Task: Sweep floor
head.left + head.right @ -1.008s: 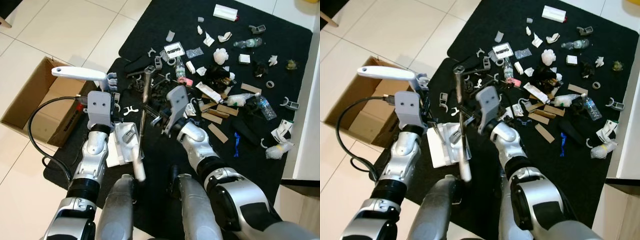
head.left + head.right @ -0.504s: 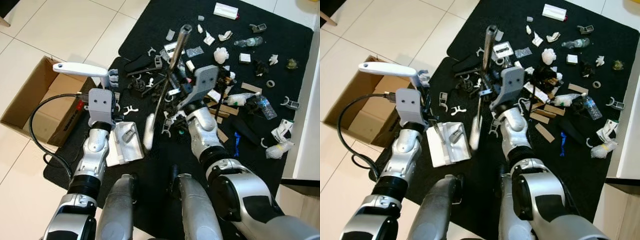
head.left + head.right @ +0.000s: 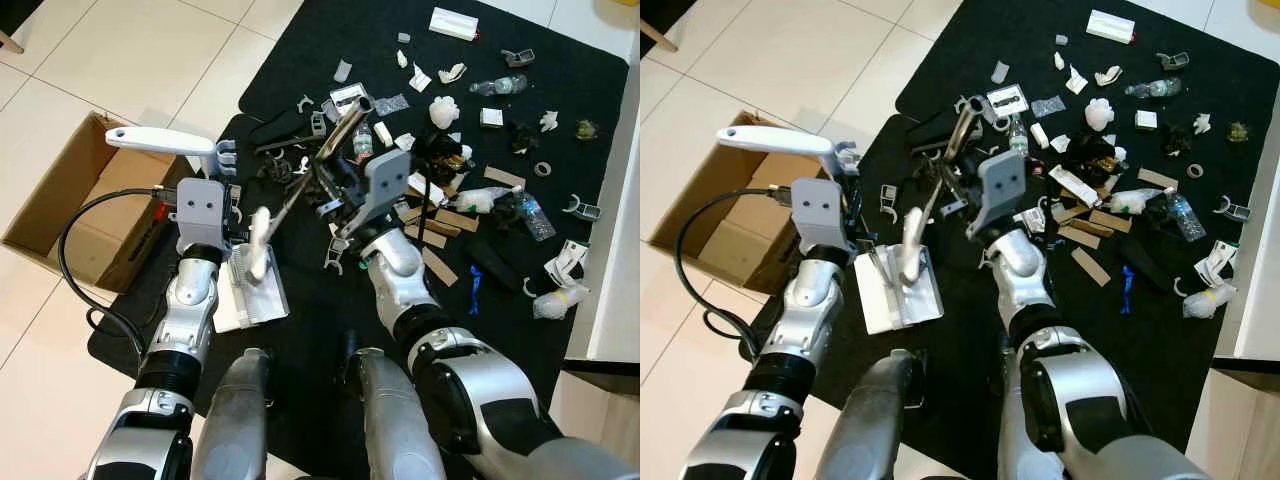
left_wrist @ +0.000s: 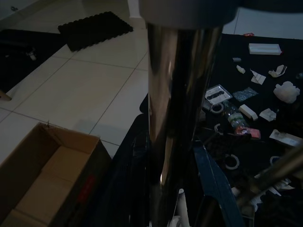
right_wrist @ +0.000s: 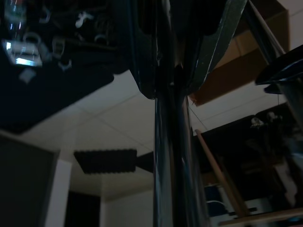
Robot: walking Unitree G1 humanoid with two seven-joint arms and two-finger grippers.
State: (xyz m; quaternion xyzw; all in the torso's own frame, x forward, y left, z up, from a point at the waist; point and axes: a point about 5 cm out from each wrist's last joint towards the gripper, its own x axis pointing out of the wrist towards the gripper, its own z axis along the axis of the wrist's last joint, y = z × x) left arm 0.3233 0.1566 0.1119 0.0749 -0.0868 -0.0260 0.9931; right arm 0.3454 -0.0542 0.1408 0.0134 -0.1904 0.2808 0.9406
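My left gripper is shut on the chrome pole of a white dustpan. Its white top handle juts left, and its tray lies on the black mat. My right gripper is shut on a metal broom rod, which shows as a dark pole in the right wrist view. The rod slants down to the left, and its white end hangs over the tray. Litter of bottles, cardboard strips, paper wads and plastic clips covers the mat beyond the grippers.
An open cardboard box stands on the white tiles left of the mat. A black cable loops beside my left arm. A white wall edge borders the mat on the right. My legs fill the near edge.
The right gripper swung the broom rod: its white end went from near the tray's front out over the mat, then back over the dustpan tray. The left arm and dustpan stayed put.
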